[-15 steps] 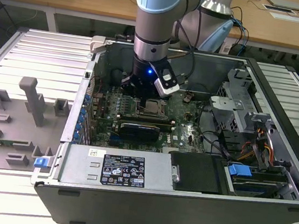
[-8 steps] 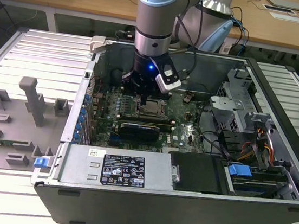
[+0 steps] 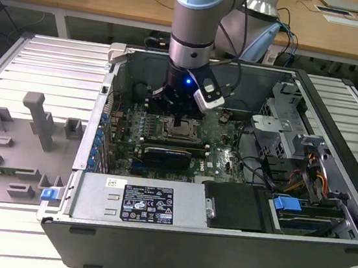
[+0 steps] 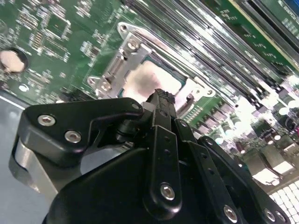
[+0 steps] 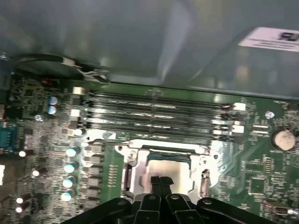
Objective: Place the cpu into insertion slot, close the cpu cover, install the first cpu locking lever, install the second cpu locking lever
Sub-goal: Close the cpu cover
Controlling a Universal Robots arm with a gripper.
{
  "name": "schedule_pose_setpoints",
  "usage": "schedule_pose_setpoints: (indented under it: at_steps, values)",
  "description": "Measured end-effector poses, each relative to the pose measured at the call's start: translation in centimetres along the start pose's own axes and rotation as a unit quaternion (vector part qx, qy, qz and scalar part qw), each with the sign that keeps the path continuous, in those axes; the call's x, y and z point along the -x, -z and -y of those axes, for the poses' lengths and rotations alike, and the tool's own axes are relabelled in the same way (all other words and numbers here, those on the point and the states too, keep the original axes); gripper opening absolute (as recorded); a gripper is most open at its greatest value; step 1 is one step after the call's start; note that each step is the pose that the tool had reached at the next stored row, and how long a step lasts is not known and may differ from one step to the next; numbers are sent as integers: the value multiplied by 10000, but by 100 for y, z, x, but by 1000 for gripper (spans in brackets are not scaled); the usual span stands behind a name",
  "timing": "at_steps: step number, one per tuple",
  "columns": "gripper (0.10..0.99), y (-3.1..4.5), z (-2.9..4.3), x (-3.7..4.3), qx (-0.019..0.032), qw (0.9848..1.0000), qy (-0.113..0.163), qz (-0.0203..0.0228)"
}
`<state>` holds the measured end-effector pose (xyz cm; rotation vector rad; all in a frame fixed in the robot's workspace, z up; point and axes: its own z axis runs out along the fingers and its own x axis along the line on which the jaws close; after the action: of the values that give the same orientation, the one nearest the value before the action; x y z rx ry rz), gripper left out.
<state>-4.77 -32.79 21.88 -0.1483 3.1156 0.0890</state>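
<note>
The cpu, a pale silvery-beige square, lies flat in the insertion slot, of which only a dark rim shows. The silver cpu cover lies down around the chip as a frame; it also shows in the first wrist view. My gripper hangs straight over the chip with its black fingertips pressed together, nothing visible between them. In the exterior view the gripper is low inside the open computer case, just above the socket. I cannot tell whether the tips touch the chip.
Several long memory slots run beside the socket. A long black card lies just in front of it. A case wall rises behind the board, and a drive cage with cables sits at the exterior view's right. Grey fixtures stand outside the case.
</note>
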Motion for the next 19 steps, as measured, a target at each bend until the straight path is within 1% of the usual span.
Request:
schedule_pose_setpoints:
  at_steps: [1, 2, 4, 9, 12, 19]
  values:
    - [106, 0, 3, 29, 0, 10000, 0, -5]
    - [106, 0, 4, 40, 0, 10000, 0, -7]
    - [106, 25, 2, 42, 0, 10000, -1, -7]
    - [106, 192, -7, 47, -13, 10000, 1, -4]
    - [106, 315, -14, 50, -27, 10000, 1, 4]
    - [106, 319, -14, 50, -31, 10000, 1, 4]
